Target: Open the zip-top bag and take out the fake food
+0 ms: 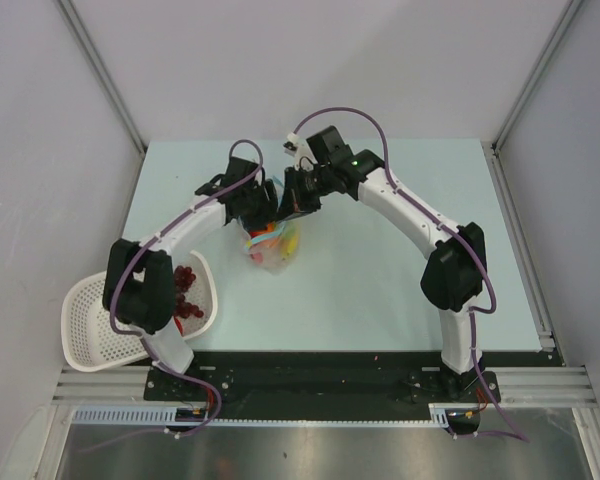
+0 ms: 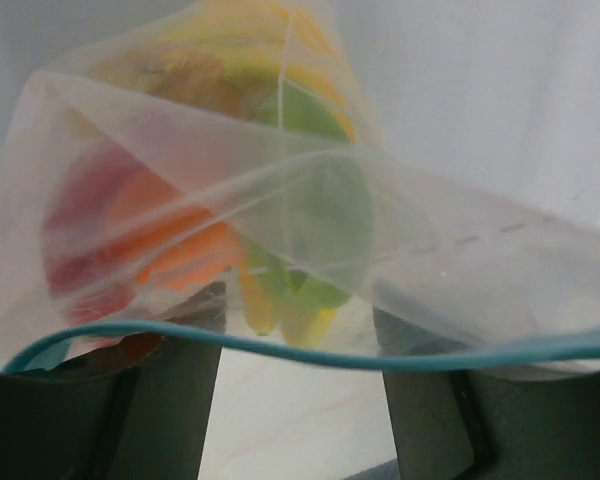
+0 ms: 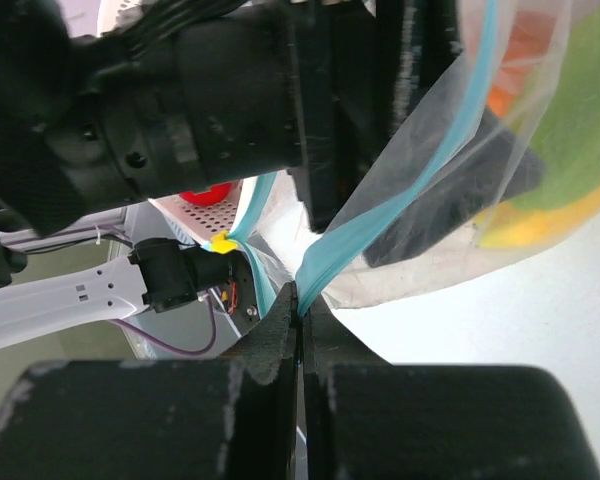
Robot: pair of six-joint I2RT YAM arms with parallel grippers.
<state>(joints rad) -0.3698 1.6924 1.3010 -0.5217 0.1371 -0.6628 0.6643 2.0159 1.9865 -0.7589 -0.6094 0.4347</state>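
The pale worktop (image 1: 400, 290) carries everything. The left arm (image 1: 140, 285) and right arm (image 1: 455, 265) bend in from the near edge and meet around the middle, slightly toward the far edge. A white mesh basket (image 1: 85, 335) sits at the near-left corner, overhanging the left edge, with a dark red grape bunch (image 1: 185, 295) inside it.

The zip-top bag (image 1: 270, 250) lies just below where the two grippers meet, near the middle of the worktop. Fake food (image 2: 170, 240) is inside it: orange, red, green and yellow pieces show through the clear plastic.

The right gripper (image 3: 300, 300) has its fingers pressed together, pinching the teal zip strip (image 3: 380, 215) at the bag's mouth. The left gripper (image 2: 298, 330) is spread, with bare worktop showing between its dark fingers (image 2: 130, 400). The strip runs across in front of both, and whether it touches them cannot be told.
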